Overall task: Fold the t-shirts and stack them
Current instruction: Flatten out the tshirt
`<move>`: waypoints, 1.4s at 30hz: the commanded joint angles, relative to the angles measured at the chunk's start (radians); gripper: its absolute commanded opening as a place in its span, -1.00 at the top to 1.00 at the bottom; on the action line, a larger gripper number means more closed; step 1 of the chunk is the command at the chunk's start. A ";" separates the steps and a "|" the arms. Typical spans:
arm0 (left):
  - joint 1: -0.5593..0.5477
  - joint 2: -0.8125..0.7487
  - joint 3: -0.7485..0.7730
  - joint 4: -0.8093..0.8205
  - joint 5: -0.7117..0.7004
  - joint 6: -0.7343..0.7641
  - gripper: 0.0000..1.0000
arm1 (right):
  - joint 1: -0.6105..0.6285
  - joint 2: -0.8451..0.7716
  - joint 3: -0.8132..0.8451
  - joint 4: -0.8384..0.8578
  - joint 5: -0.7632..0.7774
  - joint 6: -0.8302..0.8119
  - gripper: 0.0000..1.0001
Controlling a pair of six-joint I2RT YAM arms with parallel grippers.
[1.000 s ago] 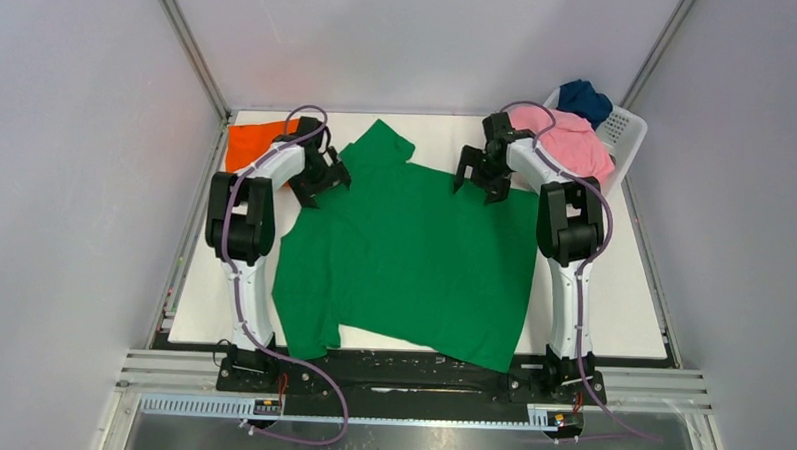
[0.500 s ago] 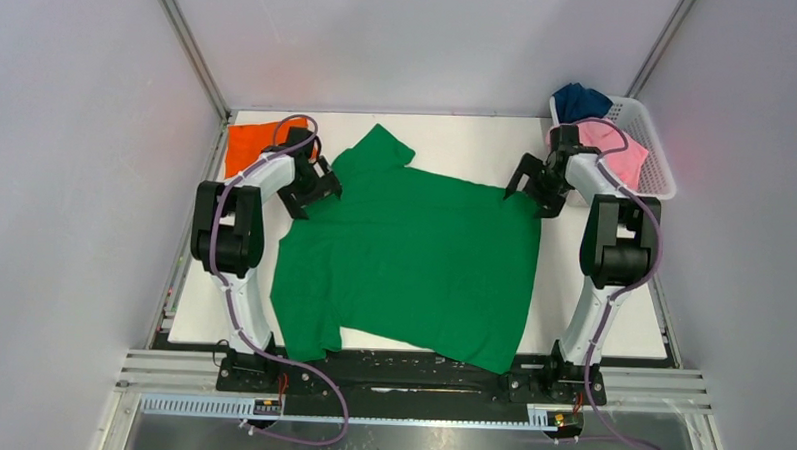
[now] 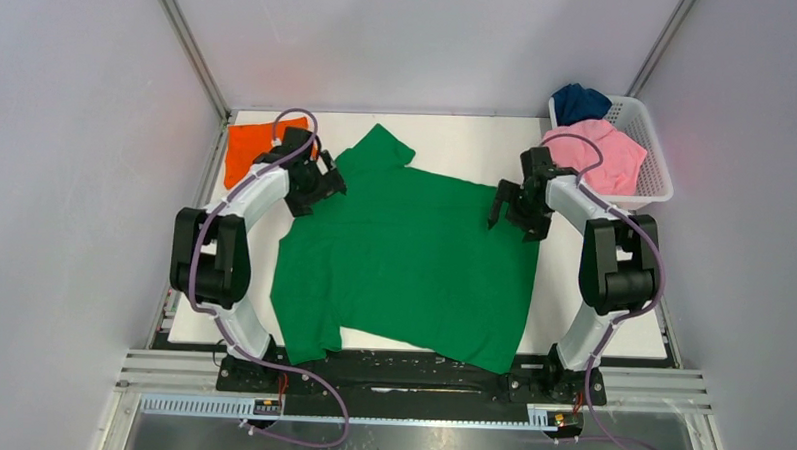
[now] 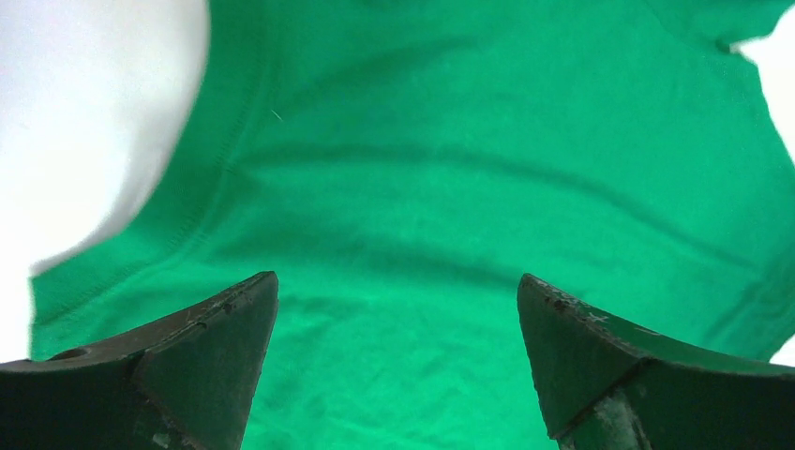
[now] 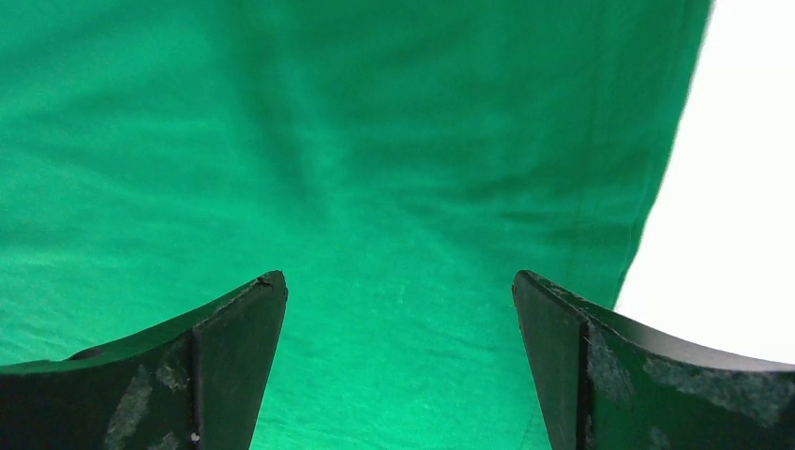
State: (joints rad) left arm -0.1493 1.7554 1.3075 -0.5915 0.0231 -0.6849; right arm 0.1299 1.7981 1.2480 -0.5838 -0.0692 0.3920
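Observation:
A bright green t-shirt [image 3: 403, 265] lies spread flat on the white table [image 3: 592, 292]. My left gripper [image 3: 316, 187] is open over its far left edge, and green cloth [image 4: 469, 187] fills the left wrist view between the jaws. My right gripper [image 3: 510, 207] is open over the shirt's far right corner, with green cloth [image 5: 375, 169] under it and bare table [image 5: 731, 234] to the right. An orange folded t-shirt [image 3: 249, 145] lies at the far left. A pink t-shirt [image 3: 597, 157] and a navy one [image 3: 581, 99] sit in the basket.
A white plastic basket [image 3: 659, 154] stands at the far right corner. Grey walls enclose the table on three sides. The shirt's near hem hangs over the table's front edge [image 3: 410, 353].
My right gripper swung out toward the basket and came back in over the shirt's right corner. My left arm shifted a little left. The pink shirt now lies wholly in the basket.

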 commanded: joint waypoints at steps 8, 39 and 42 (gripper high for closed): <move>-0.135 0.150 0.044 0.077 0.133 0.010 -0.98 | 0.047 0.113 0.103 -0.076 0.099 0.015 -0.99; -0.125 0.380 0.335 -0.003 0.154 -0.022 -0.98 | -0.010 0.484 0.707 -0.621 -0.183 -1.249 -0.99; -0.121 0.374 0.326 -0.002 0.148 -0.018 -0.98 | -0.018 0.524 0.747 -0.582 -0.116 -1.208 -0.99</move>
State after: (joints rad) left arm -0.2810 2.1635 1.6596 -0.5781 0.1810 -0.7250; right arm 0.1112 2.3112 1.9533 -1.1450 -0.3218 -0.7547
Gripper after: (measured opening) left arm 0.989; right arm 0.993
